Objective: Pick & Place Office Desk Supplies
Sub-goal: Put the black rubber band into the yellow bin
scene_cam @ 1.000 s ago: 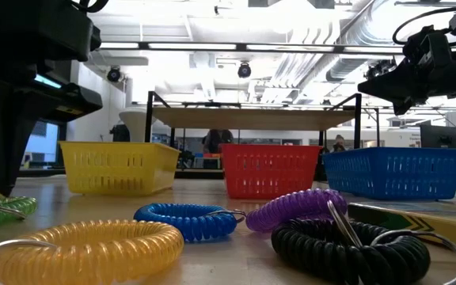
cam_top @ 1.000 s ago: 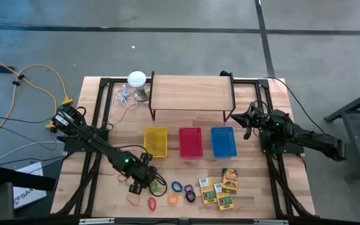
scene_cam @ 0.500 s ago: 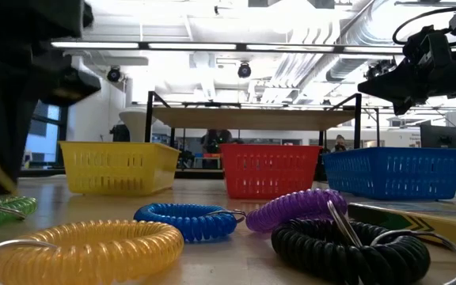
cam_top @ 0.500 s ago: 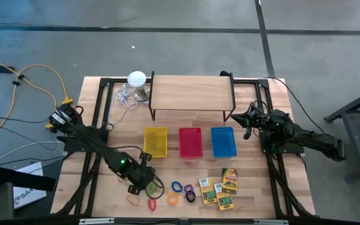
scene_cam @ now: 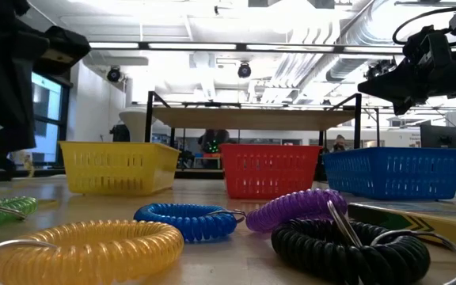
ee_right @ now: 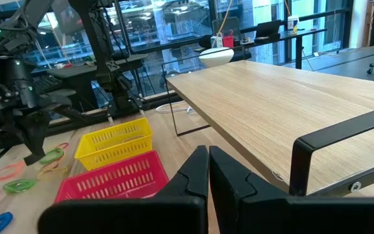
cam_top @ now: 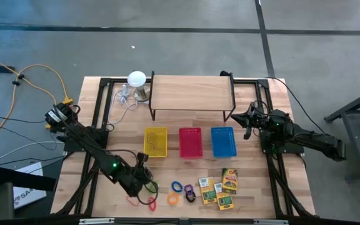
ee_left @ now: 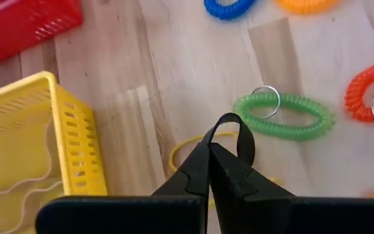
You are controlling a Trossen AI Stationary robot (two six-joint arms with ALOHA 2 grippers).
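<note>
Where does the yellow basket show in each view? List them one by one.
High view: yellow basket mid-table, leftmost of three.
Low view: yellow basket left of centre.
Left wrist view: yellow basket partly in frame, near the red basket.
Right wrist view: yellow basket just beyond the red basket.
Shared landmark: red basket, beside it everywhere.

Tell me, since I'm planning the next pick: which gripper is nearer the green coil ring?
Left gripper, shut, hovers beside the green coil ring. Right gripper waits by the shelf.
</note>
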